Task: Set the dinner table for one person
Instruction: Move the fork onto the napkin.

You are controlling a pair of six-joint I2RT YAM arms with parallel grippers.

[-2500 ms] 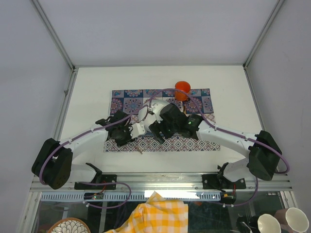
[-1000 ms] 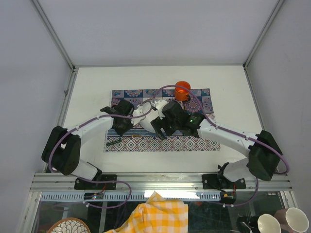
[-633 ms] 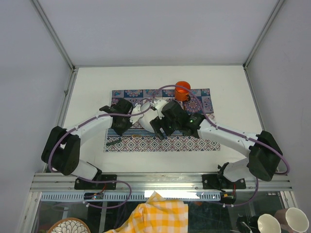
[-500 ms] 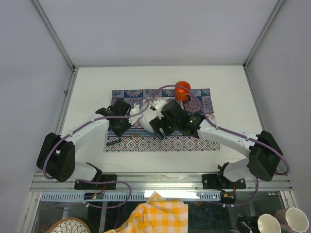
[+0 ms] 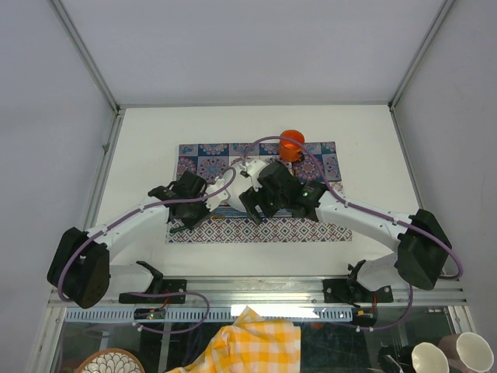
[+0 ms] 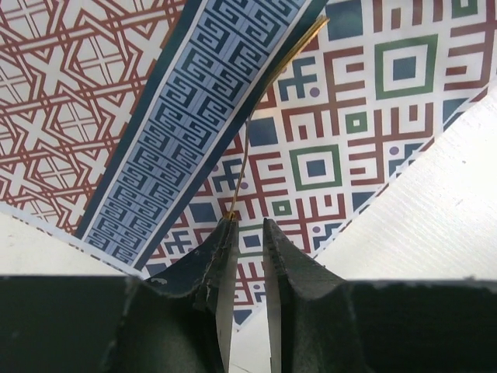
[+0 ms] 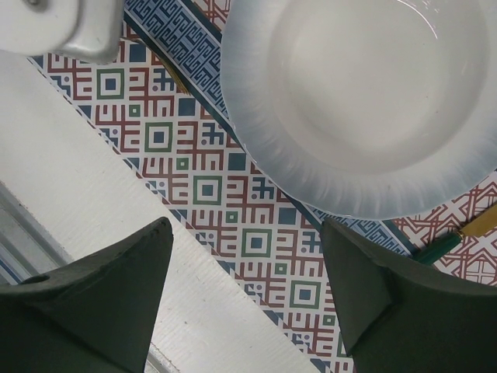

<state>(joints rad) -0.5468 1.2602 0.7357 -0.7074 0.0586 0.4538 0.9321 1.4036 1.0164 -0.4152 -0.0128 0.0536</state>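
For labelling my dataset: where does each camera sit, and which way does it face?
Top external: above, behind the bases, looking down on the dinner table; left arm, right arm.
Left wrist: looks down at cloth, gold handle; left gripper shows.
Right wrist: looks down at white plate; right gripper shows.
All share the cloth.

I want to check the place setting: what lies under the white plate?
The plate rests on the patterned cloth, which lies on the white table. Whether anything else lies under the plate cannot be seen; it covers that spot.
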